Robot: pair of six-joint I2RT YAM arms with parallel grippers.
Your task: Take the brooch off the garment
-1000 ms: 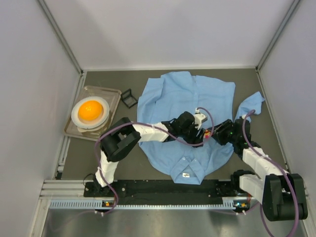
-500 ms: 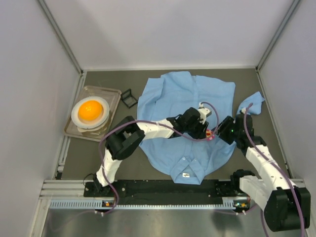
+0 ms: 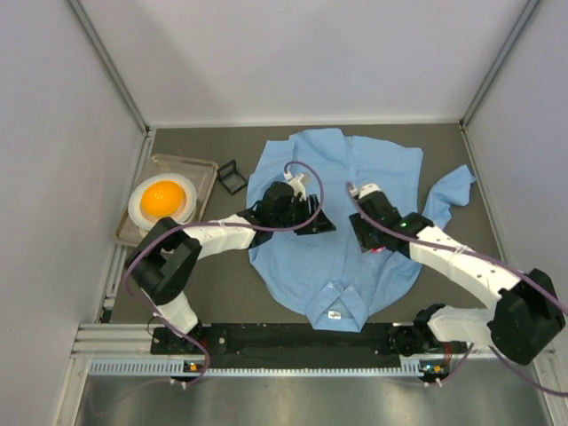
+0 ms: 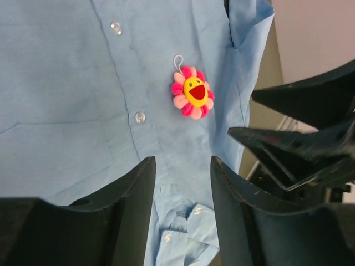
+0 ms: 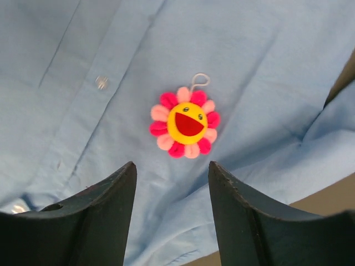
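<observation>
The light blue shirt point(image 3: 390, 169) lies spread flat mid-table, its collar toward the near edge. The pink flower brooch point(image 5: 185, 122), with a smiling yellow centre, lies on the shirt front beside the button placket, on the side nearer the table's right edge. The right gripper point(image 5: 172, 169) hovers just above it, jaws apart and empty. The left gripper point(image 4: 182, 166) hangs over the shirt nearby, likewise released, grasping nothing.

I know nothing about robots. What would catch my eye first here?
A tiny smiling flower brooch, pink petals around a yellow face, lies on the big light blue shirt spread mid-table. The right gripper hangs open close by it. Far left, a bright orange dome sits on a white plate.
</observation>
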